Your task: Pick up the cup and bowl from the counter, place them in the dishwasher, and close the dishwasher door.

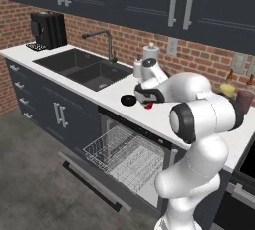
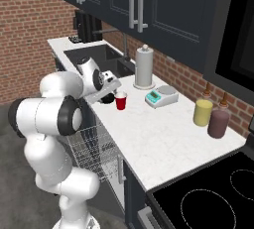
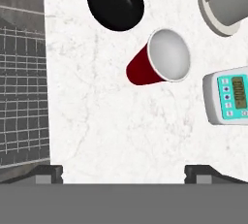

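Note:
The red cup [image 3: 160, 62] stands upright on the white counter [image 3: 97, 121], its white inside facing the hand camera. Close beside it, apart from it, sits the black bowl [image 3: 116, 2]. My gripper [image 3: 125, 172] hovers above the counter, short of the cup, open and holding nothing. From the right base view the hand [image 2: 111, 88] hangs just over the bowl [image 2: 106, 99], with the cup [image 2: 121, 100] next to it. Below the counter edge the dishwasher door [image 1: 92, 179] is dropped open and its wire rack [image 1: 124, 154] is pulled out.
A paper towel roll [image 2: 144, 67] and a teal kitchen scale [image 2: 161, 95] stand behind the cup. A yellow cylinder [image 2: 202, 112] and a maroon one [image 2: 218, 123] sit farther right, near the black stove [image 2: 208, 198]. The sink [image 1: 82, 67] lies to the left.

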### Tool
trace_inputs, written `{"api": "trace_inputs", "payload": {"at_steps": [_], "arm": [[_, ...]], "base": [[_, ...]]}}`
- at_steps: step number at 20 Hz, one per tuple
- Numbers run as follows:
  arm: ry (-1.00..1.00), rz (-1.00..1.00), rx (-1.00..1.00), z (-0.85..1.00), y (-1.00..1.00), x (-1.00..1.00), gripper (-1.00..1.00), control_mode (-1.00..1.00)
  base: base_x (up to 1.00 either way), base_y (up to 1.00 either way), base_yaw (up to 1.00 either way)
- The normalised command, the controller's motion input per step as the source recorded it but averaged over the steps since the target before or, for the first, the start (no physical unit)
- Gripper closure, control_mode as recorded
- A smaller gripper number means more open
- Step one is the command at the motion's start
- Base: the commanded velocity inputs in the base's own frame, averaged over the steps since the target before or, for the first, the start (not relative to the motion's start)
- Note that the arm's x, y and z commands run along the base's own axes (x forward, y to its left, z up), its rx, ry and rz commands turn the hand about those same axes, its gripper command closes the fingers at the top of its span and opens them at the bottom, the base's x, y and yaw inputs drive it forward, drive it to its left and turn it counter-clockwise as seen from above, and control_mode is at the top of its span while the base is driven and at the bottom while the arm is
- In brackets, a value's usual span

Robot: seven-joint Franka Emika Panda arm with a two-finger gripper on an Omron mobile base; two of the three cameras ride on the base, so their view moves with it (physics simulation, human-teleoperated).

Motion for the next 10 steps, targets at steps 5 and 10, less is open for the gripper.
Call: {"api": "trace_inputs", "payload": {"at_steps": [5,10], "arm": [[0.00,0.00,-0.04,-0.25,0.00,0.48,-1.00,-1.00],[0.02,0.00,-0.06,-0.37,0.00,0.52,-1.00,-1.00]], "base": [[0.00,0.00,0.00],[0.00,0.00,0.00]]}}
